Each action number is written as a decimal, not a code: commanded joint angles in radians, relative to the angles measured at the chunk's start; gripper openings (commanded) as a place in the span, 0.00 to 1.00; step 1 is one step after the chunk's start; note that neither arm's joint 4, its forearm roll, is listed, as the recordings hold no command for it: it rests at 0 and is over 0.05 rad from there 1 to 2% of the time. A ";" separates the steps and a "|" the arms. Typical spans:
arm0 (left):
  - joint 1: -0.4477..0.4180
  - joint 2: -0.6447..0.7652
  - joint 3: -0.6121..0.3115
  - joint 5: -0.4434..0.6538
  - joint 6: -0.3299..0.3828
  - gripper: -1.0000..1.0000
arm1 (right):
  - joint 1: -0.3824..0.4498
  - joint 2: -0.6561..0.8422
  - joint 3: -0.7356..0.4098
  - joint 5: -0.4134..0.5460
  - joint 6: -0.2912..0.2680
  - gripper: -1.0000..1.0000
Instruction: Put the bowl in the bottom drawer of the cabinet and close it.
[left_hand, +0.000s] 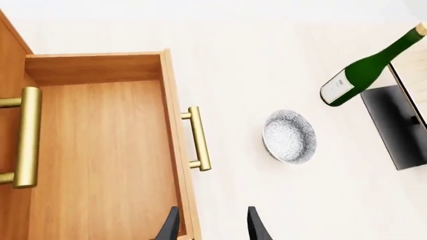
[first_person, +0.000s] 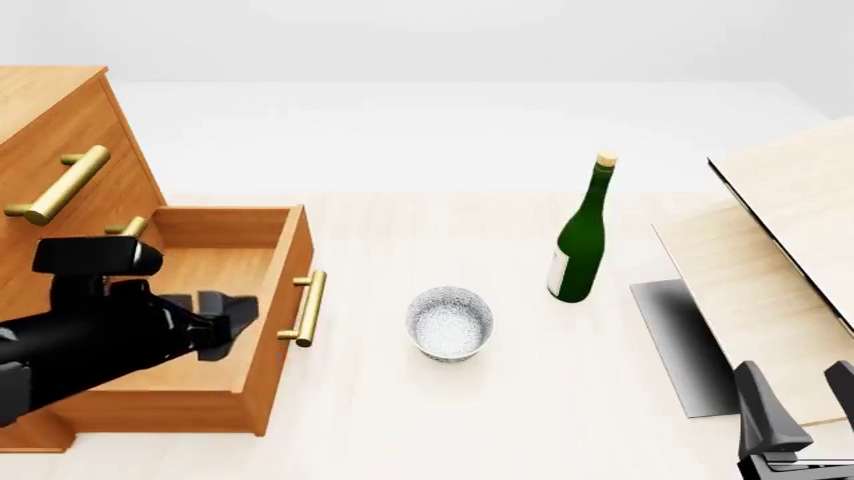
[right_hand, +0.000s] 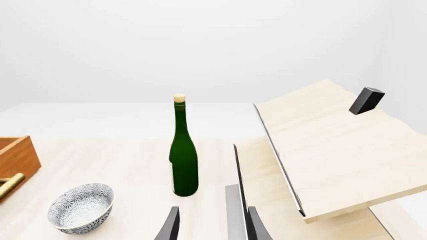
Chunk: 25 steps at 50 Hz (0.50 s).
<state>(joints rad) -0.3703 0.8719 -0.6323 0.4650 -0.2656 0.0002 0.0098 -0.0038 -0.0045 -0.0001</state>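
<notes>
The speckled white-grey bowl (first_person: 450, 322) (left_hand: 289, 136) (right_hand: 81, 207) stands upright on the table, just right of the open bottom drawer (first_person: 200, 300) (left_hand: 100, 150) of the orange-brown cabinet (first_person: 54, 130). The drawer is pulled out, its inside is bare, and its brass handle (first_person: 307, 308) (left_hand: 198, 138) faces the bowl. My left gripper (first_person: 234, 315) (left_hand: 212, 230) hovers open over the drawer's front wall and holds nothing. My right gripper (first_person: 798, 400) (right_hand: 213, 227) is open and empty at the near right, well away from the bowl.
A green wine bottle (first_person: 581, 235) (right_hand: 183, 155) (left_hand: 367, 70) stands upright behind and right of the bowl. Tilted pale wooden boards (first_person: 787, 200) (right_hand: 333, 150) and a dark grey plate (first_person: 681, 340) fill the right side. Both upper drawers are shut; one brass handle (first_person: 60, 185) sticks out.
</notes>
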 joint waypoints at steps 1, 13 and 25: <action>-0.005 0.004 -0.015 0.012 -0.011 1.00 | 0.000 0.000 0.000 0.000 0.000 1.00; -0.055 0.006 -0.127 0.092 -0.080 1.00 | 0.000 0.000 0.000 0.000 0.000 1.00; -0.062 0.026 -0.230 0.145 -0.089 1.00 | 0.000 0.000 0.000 0.000 0.000 1.00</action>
<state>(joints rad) -0.4284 0.8387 -0.8069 0.6059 -0.3328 0.0002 0.0098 -0.0038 -0.0045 -0.0001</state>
